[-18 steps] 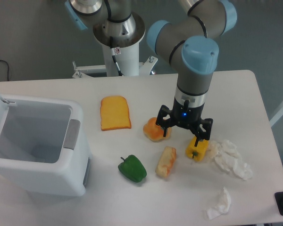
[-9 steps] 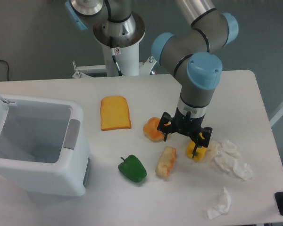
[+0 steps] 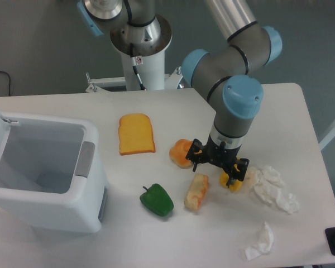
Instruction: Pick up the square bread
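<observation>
Sinking lower over the last second, the claw (image 3: 216, 169) now hangs well above the desk (image 3: 279, 111), its dark fingers spread apart and holding nothing; a moment ago it sat higher and a little further toward 12 o'clock, and the arm's wrist has drifted down with it. That drop brings it closer to the square bread (image 3: 196, 191), which lies untouched on the desk just at the claw's 7 o'clock, its long side running roughly from 12 to 6 with the pale face up and reddish crust along the edges. To my eye the claw is not yet centred on it: one finger sits near the bread's top end, the other is down in front of the yellow pepper (image 3: 233, 180), so a small shift toward 7 o'clock seems needed before closing. The crowding is the worry. A round orange bun (image 3: 181, 153) sits just at the bread's 11 o'clock, close to the near finger, and the pepper is hard by at 3 o'clock; either could get nudged or caught. Beyond the pepper lies crumpled white tissue (image 3: 273, 187), with another scrap (image 3: 261, 240) near the desk's front edge. A green pepper (image 3: 156, 200) rests at the bread's 9 o'clock, a flat toast slice (image 3: 136, 133) further off at 11, and an open white bin (image 3: 44, 170) stands well apart at the far left.
</observation>
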Controlling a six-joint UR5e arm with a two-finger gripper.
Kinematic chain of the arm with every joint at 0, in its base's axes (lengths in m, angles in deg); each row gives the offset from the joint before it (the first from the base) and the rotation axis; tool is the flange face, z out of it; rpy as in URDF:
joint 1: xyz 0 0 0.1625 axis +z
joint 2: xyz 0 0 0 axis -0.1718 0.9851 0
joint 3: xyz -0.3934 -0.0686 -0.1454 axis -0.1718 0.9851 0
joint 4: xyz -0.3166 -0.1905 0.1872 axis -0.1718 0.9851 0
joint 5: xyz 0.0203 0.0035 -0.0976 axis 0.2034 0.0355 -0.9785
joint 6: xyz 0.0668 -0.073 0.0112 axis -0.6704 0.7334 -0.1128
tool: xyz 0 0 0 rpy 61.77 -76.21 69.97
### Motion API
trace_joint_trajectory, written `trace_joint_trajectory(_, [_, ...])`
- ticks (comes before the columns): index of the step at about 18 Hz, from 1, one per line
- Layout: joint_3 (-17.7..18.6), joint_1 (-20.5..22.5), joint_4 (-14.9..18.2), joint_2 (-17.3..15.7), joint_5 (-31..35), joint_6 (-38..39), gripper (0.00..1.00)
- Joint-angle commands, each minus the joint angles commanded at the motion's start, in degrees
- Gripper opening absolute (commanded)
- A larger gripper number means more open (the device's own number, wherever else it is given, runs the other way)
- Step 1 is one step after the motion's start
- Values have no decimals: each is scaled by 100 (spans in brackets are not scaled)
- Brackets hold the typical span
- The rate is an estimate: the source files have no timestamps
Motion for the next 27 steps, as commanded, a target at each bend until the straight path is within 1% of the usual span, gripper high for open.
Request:
trace_joint_trajectory(5, [-44,-9,-18,149,0,-88,100])
trace_joint_trajectory(8, [-27,-105,-18,237,0,-168,100])
trace_joint_trajectory(11, [-26,-123,-18,255,0,-176,100])
trace_joint_trajectory(14, [0,-149,-35,351,0,-167,100])
trace_joint_trajectory(21, [9,-202,-132,422,44,-159,100])
trace_joint_trajectory(24, [0,-228,-246,510,210,-167,100])
trace_joint_trajectory(27, [0,-290,-255,545,360,-203,100])
